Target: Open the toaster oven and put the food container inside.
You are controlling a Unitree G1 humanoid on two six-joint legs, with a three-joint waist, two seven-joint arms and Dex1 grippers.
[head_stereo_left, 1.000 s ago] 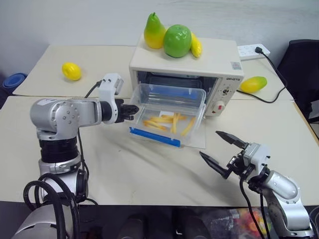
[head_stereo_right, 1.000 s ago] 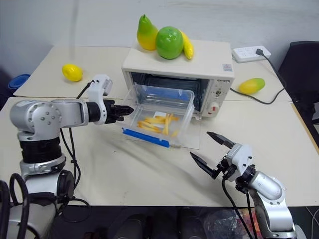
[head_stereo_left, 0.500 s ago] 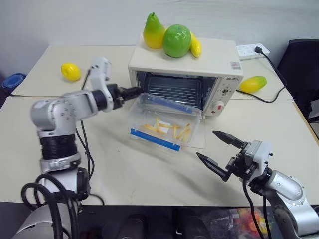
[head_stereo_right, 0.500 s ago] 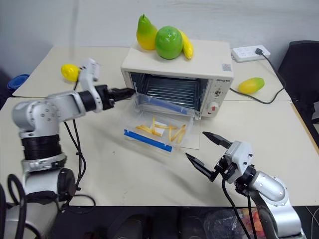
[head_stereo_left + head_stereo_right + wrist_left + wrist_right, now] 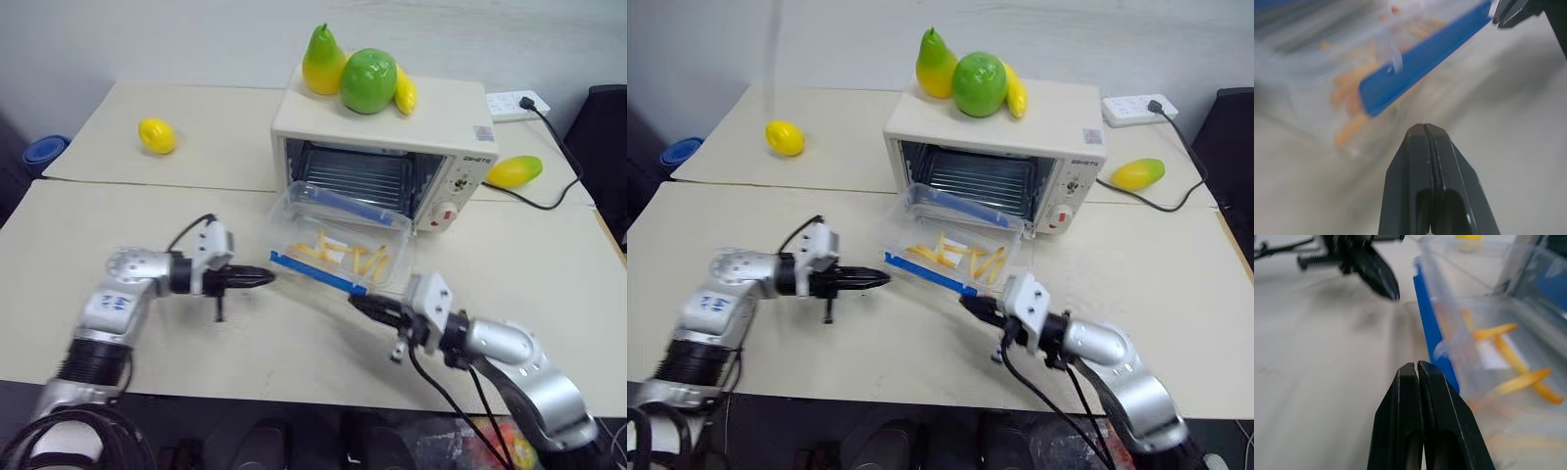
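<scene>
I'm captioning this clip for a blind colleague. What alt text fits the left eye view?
A clear food container with fries lies on the toaster oven's lowered door, almost wholly outside. The shut left gripper and right gripper point at its blue front edge. Toy fruit sits on top.

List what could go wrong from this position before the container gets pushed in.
1. The food container lies tilted, half on the open door of the toaster oven; a push on its low blue edge may tip or skew it rather than slide it in.
2. The left gripper and right gripper, both shut, flank that edge; uneven pushing could twist the box.
3. A jolt might roll the fruit off the oven top.
</scene>
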